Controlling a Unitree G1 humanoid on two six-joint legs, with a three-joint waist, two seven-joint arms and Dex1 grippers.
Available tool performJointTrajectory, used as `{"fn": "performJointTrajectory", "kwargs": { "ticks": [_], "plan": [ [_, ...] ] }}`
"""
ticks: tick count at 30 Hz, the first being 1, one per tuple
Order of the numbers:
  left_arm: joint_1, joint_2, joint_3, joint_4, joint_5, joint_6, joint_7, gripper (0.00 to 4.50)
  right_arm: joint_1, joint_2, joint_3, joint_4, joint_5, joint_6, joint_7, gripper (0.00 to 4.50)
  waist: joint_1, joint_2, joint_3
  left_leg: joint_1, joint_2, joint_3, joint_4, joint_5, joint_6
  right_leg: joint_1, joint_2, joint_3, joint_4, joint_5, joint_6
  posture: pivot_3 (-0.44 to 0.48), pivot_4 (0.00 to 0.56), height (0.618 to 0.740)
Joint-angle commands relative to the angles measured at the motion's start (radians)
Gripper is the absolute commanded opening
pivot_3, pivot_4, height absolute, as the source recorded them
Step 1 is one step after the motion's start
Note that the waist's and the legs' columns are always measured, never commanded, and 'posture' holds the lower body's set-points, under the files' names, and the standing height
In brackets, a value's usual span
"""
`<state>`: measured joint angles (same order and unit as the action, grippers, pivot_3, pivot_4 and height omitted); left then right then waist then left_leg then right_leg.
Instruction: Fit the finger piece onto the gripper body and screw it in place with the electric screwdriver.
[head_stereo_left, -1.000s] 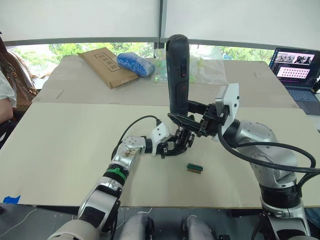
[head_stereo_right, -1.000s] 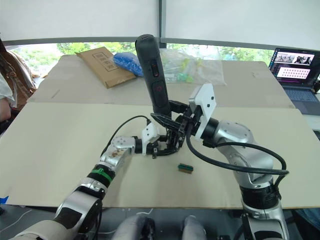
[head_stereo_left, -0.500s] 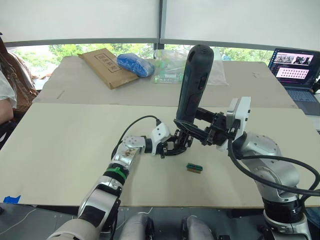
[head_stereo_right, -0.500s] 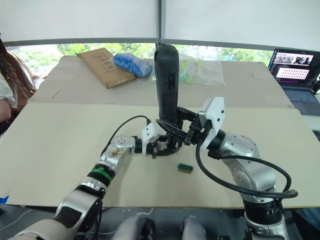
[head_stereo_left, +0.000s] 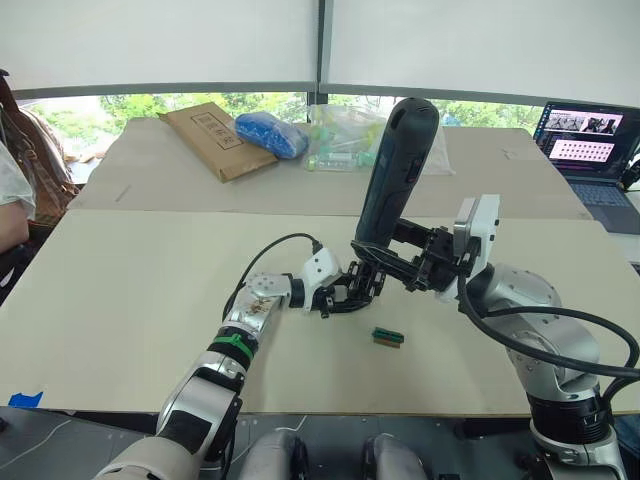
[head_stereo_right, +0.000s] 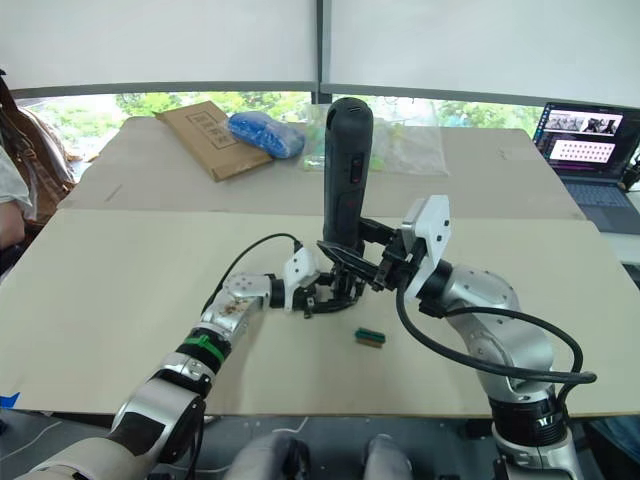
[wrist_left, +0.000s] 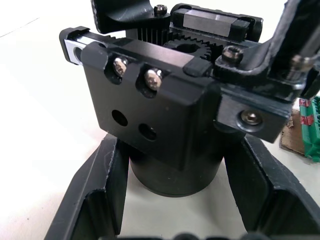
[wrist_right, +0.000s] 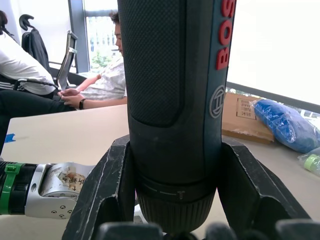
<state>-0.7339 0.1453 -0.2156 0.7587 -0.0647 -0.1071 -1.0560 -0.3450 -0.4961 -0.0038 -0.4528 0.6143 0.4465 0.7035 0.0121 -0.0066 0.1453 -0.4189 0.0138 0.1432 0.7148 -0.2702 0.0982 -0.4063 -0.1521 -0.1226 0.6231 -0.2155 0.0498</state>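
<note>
Left eye view: the right gripper (head_stereo_left: 385, 262) is clamping the electric screwdriver (head_stereo_left: 396, 170) low on its barrel, the tool standing nearly upright with its top leaning slightly away, its lower end hanging directly over the gripper body (head_stereo_left: 352, 293). The left gripper (head_stereo_left: 343, 297) is holding that body down on the table (head_stereo_left: 120, 290). A small green block (head_stereo_left: 387, 337) is lying just beside, toward the robot. Right eye view: same arrangement; the driver's bit is hidden behind the fingers, so contact with a screw cannot be told. Left wrist view: the left fingers (wrist_left: 95, 195) are holding still, about half open, around the body's round base; two screw heads are sitting in its front plate beside two empty holes. The finger piece (wrist_left: 292, 47) seems to be the black part at the body's upper edge, though whether it is fully seated cannot be told. Right wrist view: the right fingers (wrist_right: 107, 187) are pressing both sides of the screwdriver's collar. Judgement: fitting looks done or nearly so; driving the screw appears to be in hand or still ahead. Surroundings: beige tables, a cardboard envelope (head_stereo_left: 208, 136), a blue bag (head_stereo_left: 271, 131), clear plastic bags (head_stereo_left: 345, 140), a laptop (head_stereo_left: 589, 150), windows behind, seated people (wrist_right: 95, 80) beyond.
</note>
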Motion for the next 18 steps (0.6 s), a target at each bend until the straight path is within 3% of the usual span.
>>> {"fn": "performJointTrajectory", "kwargs": {
  "ticks": [1,18],
  "plan": [
    [-0.028,-0.005,0.025,-0.019,-0.020,-0.013,0.002,2.30,0.077,-0.017,0.094,0.104,-0.057,0.091,0.002,1.89,0.000,0.000,-0.001,0.000,0.000,0.000,0.000,0.000,0.000,0.000,0.000,0.000,0.000,0.000,0.000,0.000,0.150,0.732],
    [-0.026,-0.002,0.029,-0.016,-0.017,-0.017,0.005,2.30,0.066,-0.021,0.088,0.083,-0.072,0.051,0.007,1.89,0.000,-0.002,-0.003,0.001,0.000,-0.001,-0.001,0.000,0.000,0.000,-0.001,0.000,0.000,0.000,0.000,0.000,0.150,0.732]
  ]
}}
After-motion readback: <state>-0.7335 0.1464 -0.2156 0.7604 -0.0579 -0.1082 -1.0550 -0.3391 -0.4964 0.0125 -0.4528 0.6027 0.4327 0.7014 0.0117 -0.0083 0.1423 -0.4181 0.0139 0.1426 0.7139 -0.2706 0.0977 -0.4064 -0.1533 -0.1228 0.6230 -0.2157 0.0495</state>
